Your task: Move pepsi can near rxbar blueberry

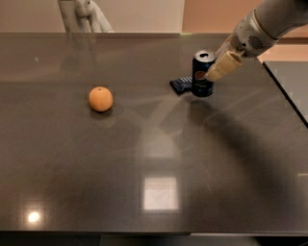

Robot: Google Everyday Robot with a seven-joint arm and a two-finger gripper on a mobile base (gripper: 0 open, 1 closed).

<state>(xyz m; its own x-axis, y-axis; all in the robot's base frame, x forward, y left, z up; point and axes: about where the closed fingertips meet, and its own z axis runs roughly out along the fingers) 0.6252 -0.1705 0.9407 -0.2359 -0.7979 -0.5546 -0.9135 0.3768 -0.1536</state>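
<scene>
The pepsi can (pixel 202 74) is held upright just above the dark table, right of centre toward the back. It is dark blue with a silver top and a round logo. The rxbar blueberry (pixel 180 85) lies flat just left of the can, partly hidden behind it. My gripper (pixel 217 65) comes in from the upper right. Its cream fingers (pixel 224 66) are around the can's right side, shut on it.
An orange (pixel 100 98) sits on the left half of the table (pixel 144 158). The table's right edge runs diagonally at the far right. A white object (pixel 84 12) stands behind the table's back edge at upper left.
</scene>
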